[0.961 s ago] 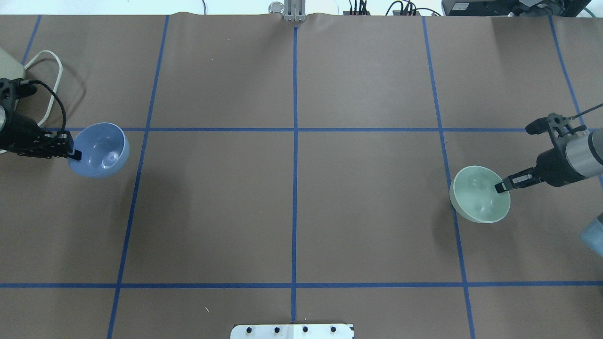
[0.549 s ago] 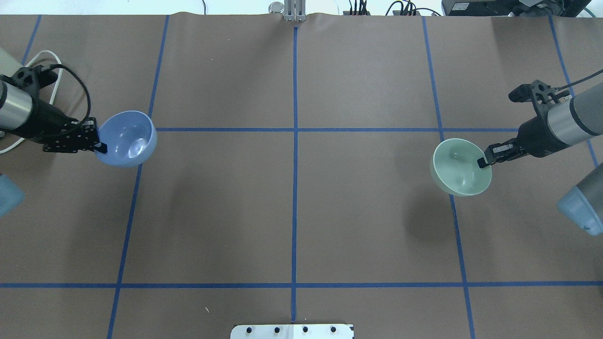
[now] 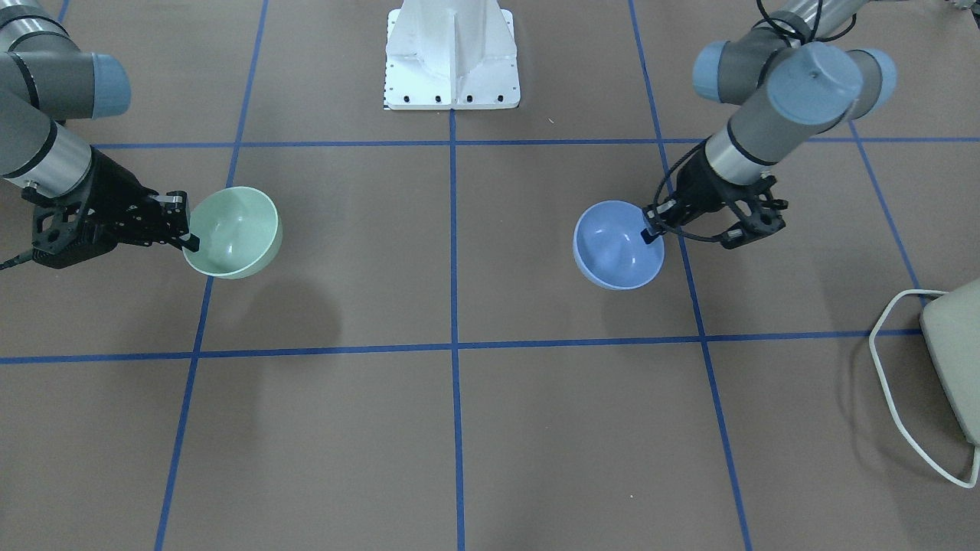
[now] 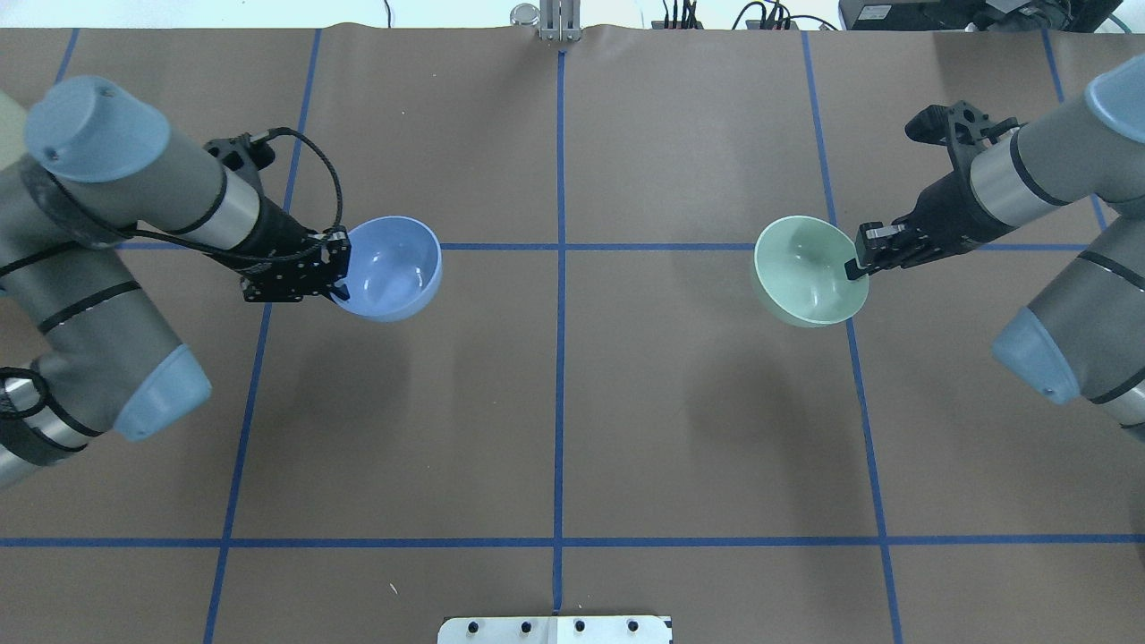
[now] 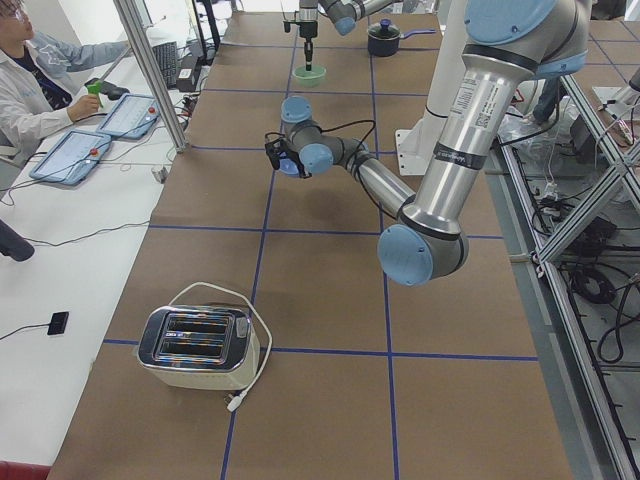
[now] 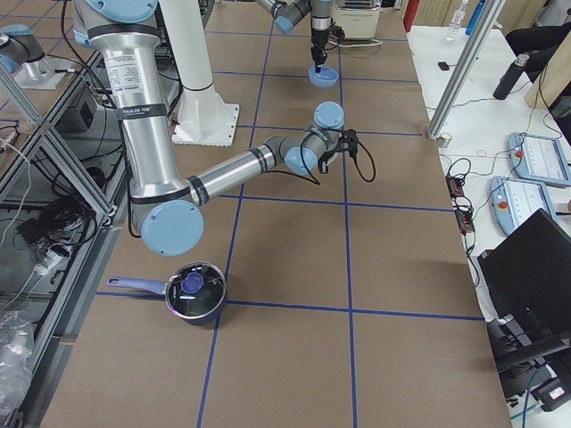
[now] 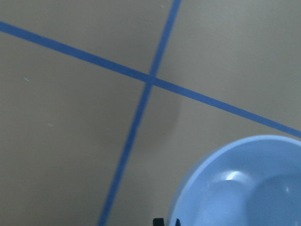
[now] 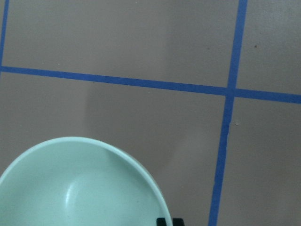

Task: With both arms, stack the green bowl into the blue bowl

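My left gripper (image 4: 342, 286) is shut on the near-left rim of the blue bowl (image 4: 391, 266) and holds it tilted above the table, left of the centre line. The same gripper (image 3: 649, 233) and blue bowl (image 3: 619, 255) show in the front view, and the bowl fills the lower right of the left wrist view (image 7: 244, 183). My right gripper (image 4: 855, 267) is shut on the right rim of the green bowl (image 4: 808, 270), also lifted and tilted, right of centre. This gripper (image 3: 190, 243) and the green bowl (image 3: 233, 231) show in the front view, and the bowl in the right wrist view (image 8: 80, 188).
Brown table cover with a blue tape grid. A cream toaster (image 5: 195, 345) with a white cable stands at the table's left end. A dark pot (image 6: 194, 290) sits at the right end. The white pedestal (image 3: 452, 57) is at the robot's side.
Both arms have swung inward toward the centre line, each carrying its bowl. The bowls are now much closer together and a little farther from the robot.
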